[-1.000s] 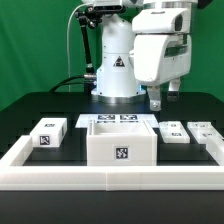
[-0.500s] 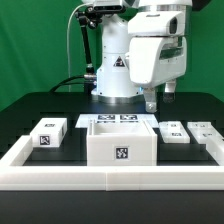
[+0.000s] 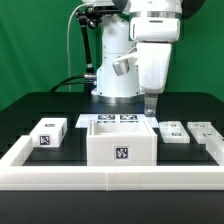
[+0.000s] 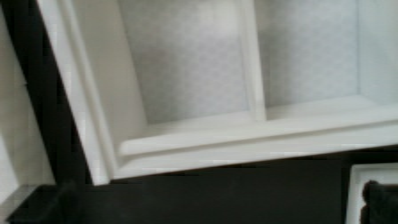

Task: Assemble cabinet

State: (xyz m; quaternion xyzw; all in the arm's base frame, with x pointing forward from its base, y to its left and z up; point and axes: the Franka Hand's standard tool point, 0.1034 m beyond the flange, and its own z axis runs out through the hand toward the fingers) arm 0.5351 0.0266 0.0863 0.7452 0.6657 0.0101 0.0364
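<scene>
The cabinet shell [image 3: 120, 143] is a white open-topped box with a tag on its front, standing at the middle of the table. In the wrist view I look down into its compartments [image 4: 196, 70], split by a thin wall. One drawer block [image 3: 47, 133] lies to the exterior view's left. Two more blocks [image 3: 176, 133] [image 3: 202, 130] lie to its right. My gripper [image 3: 150, 103] hangs above and just behind the shell's right rear corner. In the wrist view the gripper [image 4: 210, 205] is open and empty, with dark fingertips [image 4: 377, 196] far apart.
The marker board [image 3: 118, 120] lies flat behind the shell. A low white rim [image 3: 110, 179] frames the table's front and sides. The robot base [image 3: 116, 75] stands at the back.
The gripper has moved toward the exterior view's left and turned about its wrist. It now hangs nearer the shell. The parts have not moved.
</scene>
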